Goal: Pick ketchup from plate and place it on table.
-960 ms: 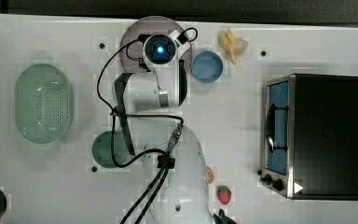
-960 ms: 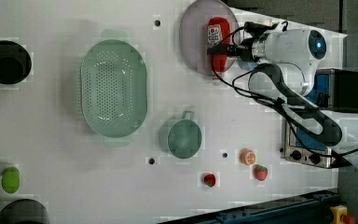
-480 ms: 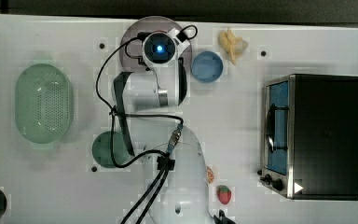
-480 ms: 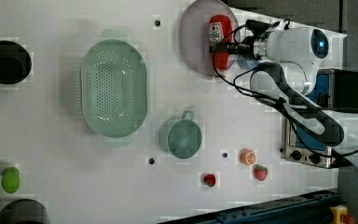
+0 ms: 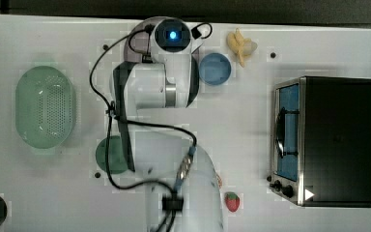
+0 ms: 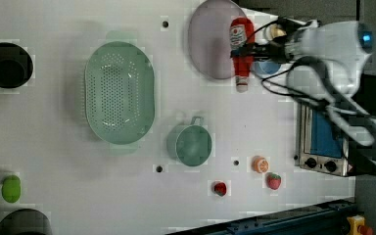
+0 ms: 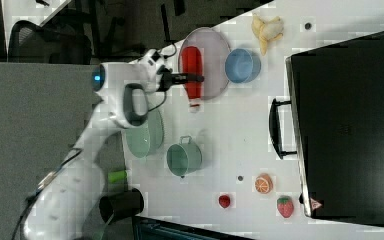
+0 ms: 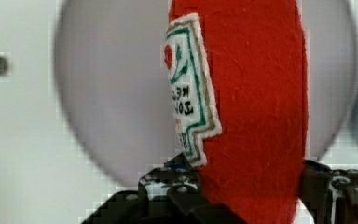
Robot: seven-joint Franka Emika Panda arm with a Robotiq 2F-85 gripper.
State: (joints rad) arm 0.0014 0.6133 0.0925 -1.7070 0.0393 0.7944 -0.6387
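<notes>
My gripper (image 8: 242, 196) clamps the ketchup (image 6: 241, 54) around its body, the bottle held in the air above the plate's (image 6: 208, 44) rim.

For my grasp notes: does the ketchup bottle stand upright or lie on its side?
On its side. The ketchup bottle stretches lengthwise above the plate edge, between the end effector fingers.

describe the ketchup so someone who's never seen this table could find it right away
Start at the large pale mauve plate at the far edge of the white table, beside the small blue bowl. The ketchup hangs over the plate's rim, clamped in the pincer. It is slim, red, white-labelled and white-capped, unlike the little round strawberries.
</notes>
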